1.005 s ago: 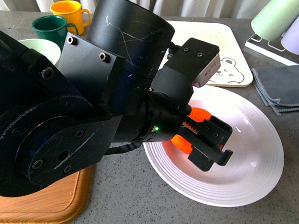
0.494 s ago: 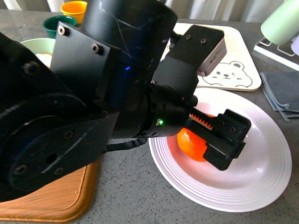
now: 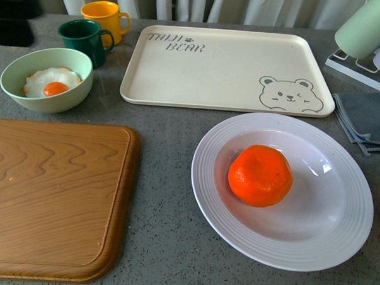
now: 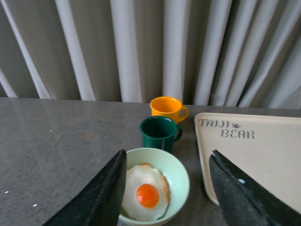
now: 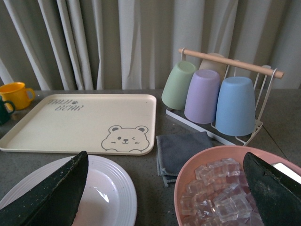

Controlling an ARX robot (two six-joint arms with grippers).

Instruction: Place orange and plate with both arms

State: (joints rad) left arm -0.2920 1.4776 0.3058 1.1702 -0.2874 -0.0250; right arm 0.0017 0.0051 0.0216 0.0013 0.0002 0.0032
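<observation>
The orange (image 3: 260, 175) lies by itself in the well of the white ridged plate (image 3: 205, 181), at the front right of the counter. No gripper is near it in the front view. My left gripper (image 4: 168, 157) is open and holds nothing; it hovers above the pale green bowl (image 4: 181, 175) at the back left. My right gripper (image 5: 165, 155) is also open and holds nothing. In the right wrist view part of the plate (image 5: 113, 188) shows beside one of the fingers (image 5: 56, 197), and the orange does not show there.
A wooden board (image 3: 49, 193) lies front left. The bear-print tray (image 3: 225, 68) sits behind the plate. A green mug (image 3: 84, 37) and a yellow mug (image 3: 104, 16) stand at the back left. A grey cloth (image 3: 367, 119), a cup rack (image 5: 221, 94) and a pink bowl of ice (image 5: 216, 188) are at the right.
My left arm, which filled the front view with its gripper around the orange over the plate, has let go and pulled away to the back left. The orange now rests in the plate.
</observation>
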